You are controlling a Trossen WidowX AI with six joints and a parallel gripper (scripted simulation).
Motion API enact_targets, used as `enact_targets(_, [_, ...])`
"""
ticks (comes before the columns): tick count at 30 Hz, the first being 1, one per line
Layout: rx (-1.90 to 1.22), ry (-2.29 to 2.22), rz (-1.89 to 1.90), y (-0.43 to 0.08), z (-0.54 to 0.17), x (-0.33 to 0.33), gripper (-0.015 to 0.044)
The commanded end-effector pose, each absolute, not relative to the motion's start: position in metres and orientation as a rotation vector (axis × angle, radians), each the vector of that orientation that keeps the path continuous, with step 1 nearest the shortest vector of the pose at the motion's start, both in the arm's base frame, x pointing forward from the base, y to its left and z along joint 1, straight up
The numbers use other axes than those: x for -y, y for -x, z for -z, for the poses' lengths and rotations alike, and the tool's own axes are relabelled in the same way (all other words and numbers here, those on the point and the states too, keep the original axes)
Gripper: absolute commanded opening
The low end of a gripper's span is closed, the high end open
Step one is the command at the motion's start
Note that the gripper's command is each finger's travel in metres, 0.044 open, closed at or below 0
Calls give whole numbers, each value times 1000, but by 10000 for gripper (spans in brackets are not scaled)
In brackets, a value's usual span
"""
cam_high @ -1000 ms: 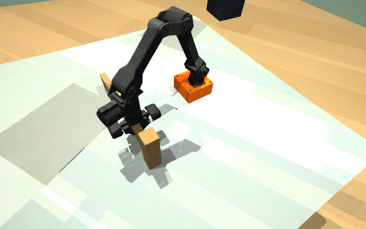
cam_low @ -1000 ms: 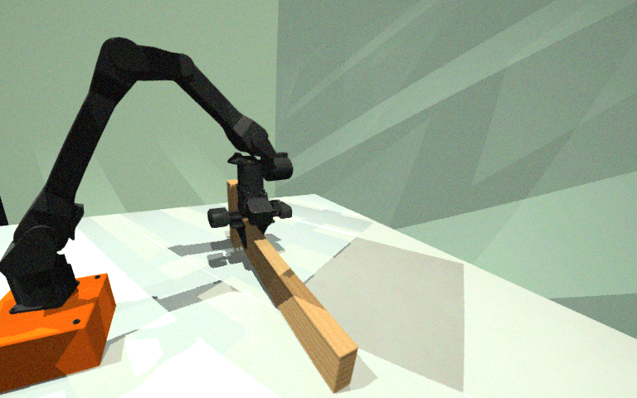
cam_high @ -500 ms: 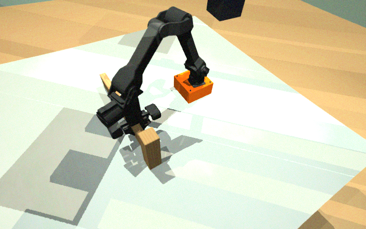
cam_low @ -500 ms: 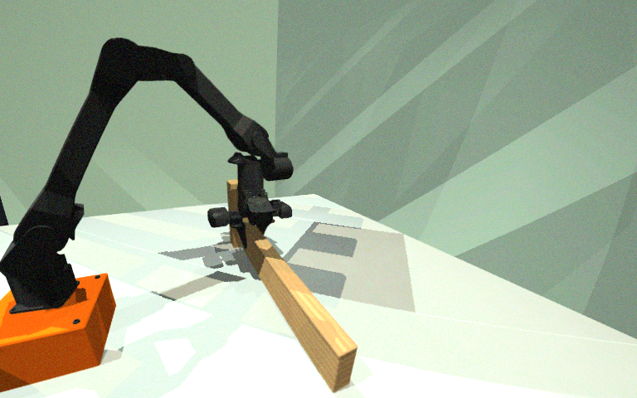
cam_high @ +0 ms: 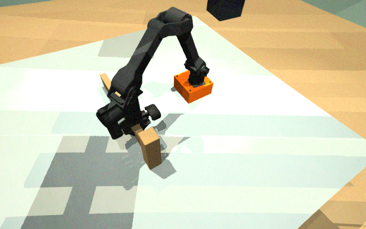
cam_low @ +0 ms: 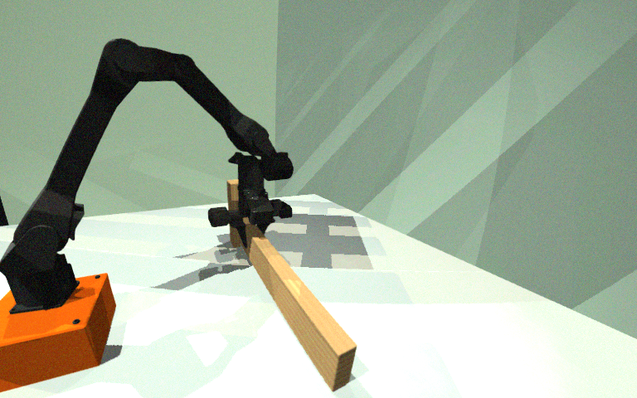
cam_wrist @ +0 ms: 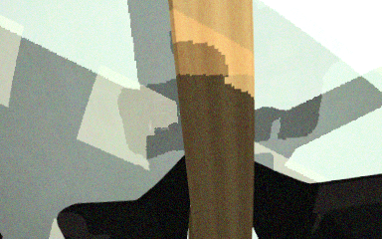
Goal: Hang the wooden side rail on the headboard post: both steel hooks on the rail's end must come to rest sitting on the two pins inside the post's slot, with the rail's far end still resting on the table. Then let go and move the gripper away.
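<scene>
The wooden side rail [cam_high: 106,80] [cam_low: 300,300] [cam_wrist: 214,45] stands on its narrow edge, its far end low at the table top. Its other end is right by the upright headboard post [cam_high: 152,152] [cam_low: 232,199]. My gripper [cam_high: 136,130] [cam_low: 249,230] [cam_wrist: 208,157] is shut on the rail close to the post, with one black finger on each side in the wrist view. The steel hooks, the post's slot and its pins are hidden in every view. I cannot tell whether the hooks sit on the pins or whether the rail's end touches the post.
The arm's orange base block [cam_high: 199,93] [cam_low: 46,361] stands on the pale table top [cam_high: 242,172] [cam_low: 469,342]. A dark block [cam_high: 226,9] shows at the top edge of the top view. Shadows fall around the post and gripper.
</scene>
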State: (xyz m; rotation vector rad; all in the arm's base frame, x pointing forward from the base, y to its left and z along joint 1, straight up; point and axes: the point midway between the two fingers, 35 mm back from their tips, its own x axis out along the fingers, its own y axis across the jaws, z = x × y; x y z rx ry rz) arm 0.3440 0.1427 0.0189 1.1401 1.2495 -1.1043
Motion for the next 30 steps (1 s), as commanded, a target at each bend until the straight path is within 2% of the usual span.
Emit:
enact_targets(1, [-1245, -1149, 1097, -347, -22, -145, 0])
enact_targets(30, [-1245, -1149, 1097, -344, -19, -148, 0])
